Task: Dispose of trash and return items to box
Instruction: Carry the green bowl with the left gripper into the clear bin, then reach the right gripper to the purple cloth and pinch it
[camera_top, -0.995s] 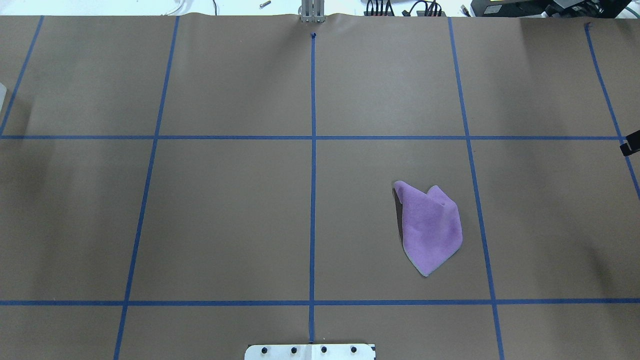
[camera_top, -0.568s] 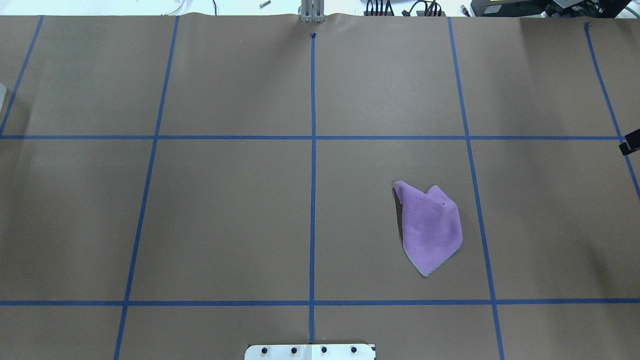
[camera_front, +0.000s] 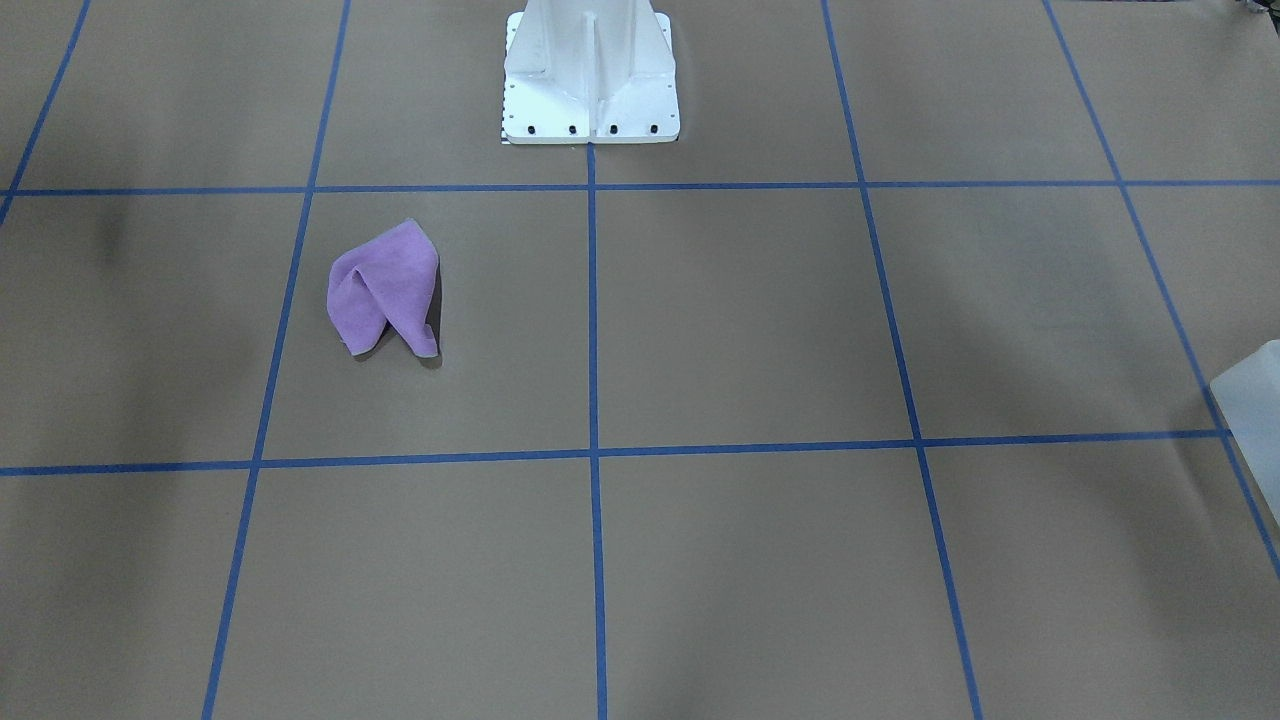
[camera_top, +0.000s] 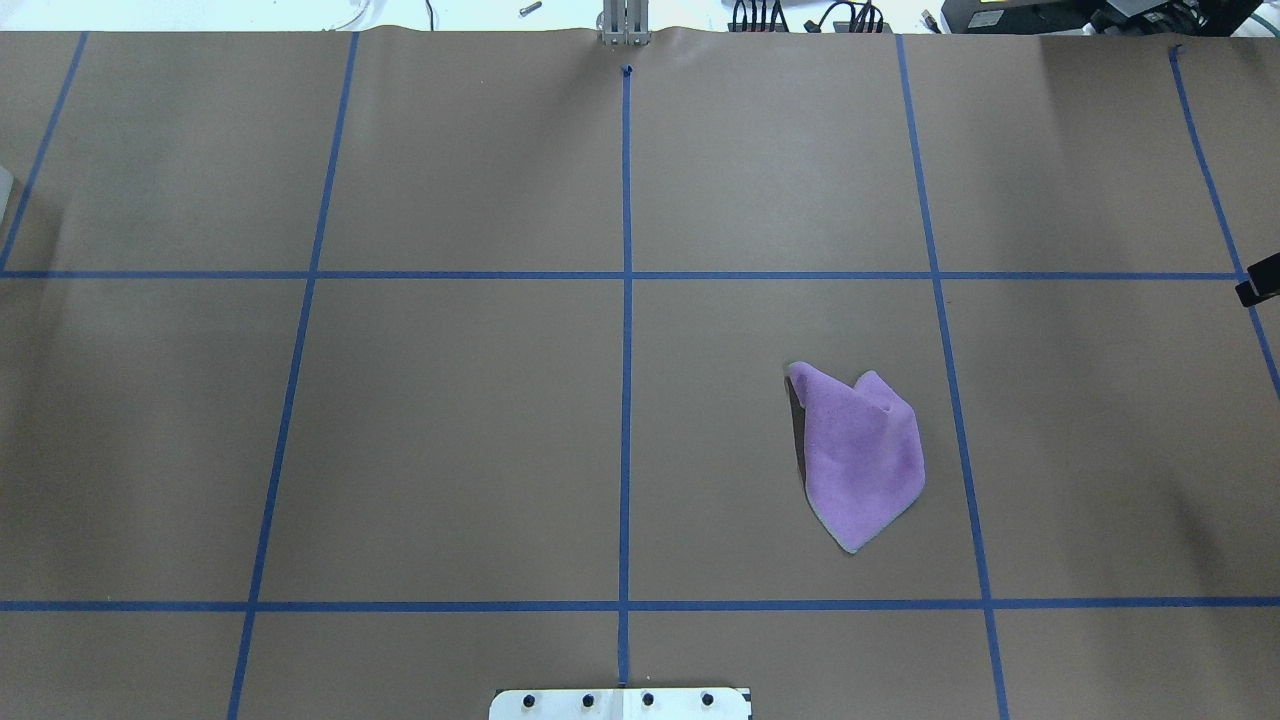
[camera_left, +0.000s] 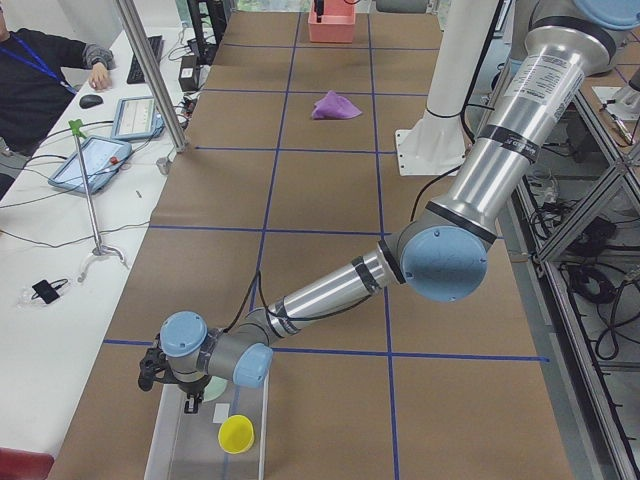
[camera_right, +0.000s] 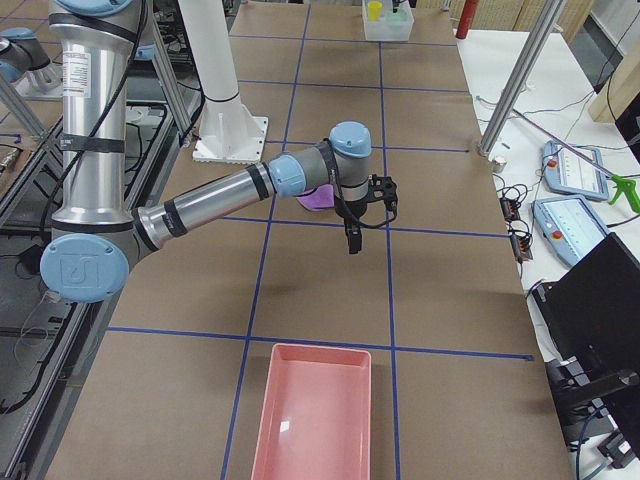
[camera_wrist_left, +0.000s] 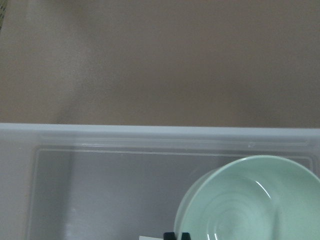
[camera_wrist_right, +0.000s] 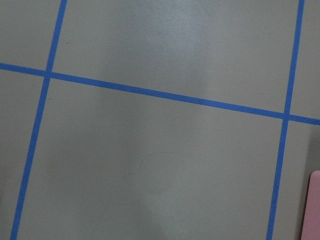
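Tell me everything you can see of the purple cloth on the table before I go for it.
The purple cloth is a fuzzy fabric, microfibre by its look, with a paler edge. It lies loosely folded into an uneven, pointed heap, with one fold raised and a shadow along one side. It rests on the brown paper-covered table, in the robot's right half, inside one square of the blue tape grid. It is close to that line but not on it. Only the table touches it.
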